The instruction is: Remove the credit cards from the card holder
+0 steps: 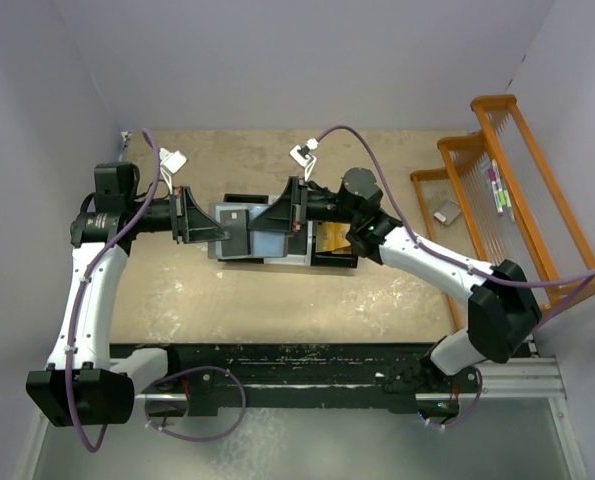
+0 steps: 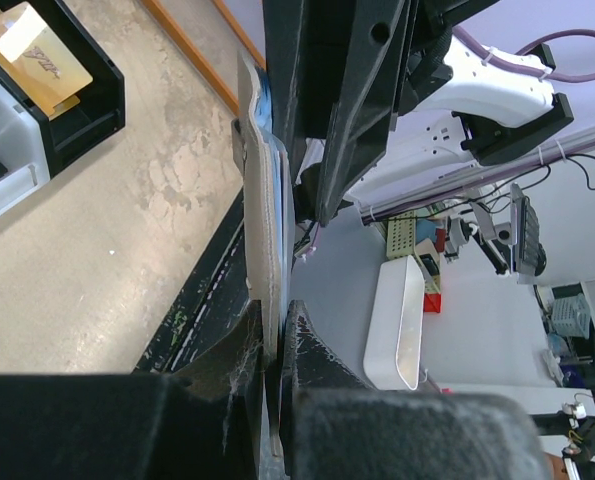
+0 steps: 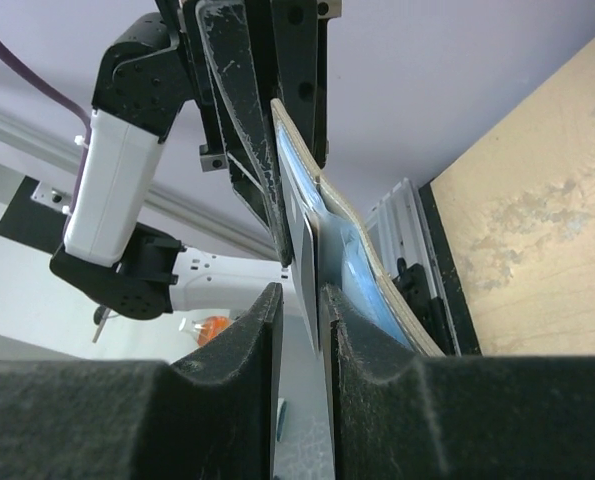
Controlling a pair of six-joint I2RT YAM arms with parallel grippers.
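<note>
I see the card holder [image 1: 239,238] held up in the air over the left part of the black-and-white tray [image 1: 337,263], not lying on the counter [image 1: 277,310]. My left gripper [image 2: 275,318] is squeezed tight on the edge of the card holder that is farthest from the tray's right end. My right gripper [image 3: 299,295] is almost closed, and its fingers are around but not yet gripping a thin grey card [image 3: 305,265] that sticks out of the card holder. A gold card [image 1: 335,238] lies in the tray's right box.

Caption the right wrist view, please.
Right gripper's part-open fingers are around a credit card protruding from the card holder clamped by the left gripper.
</note>
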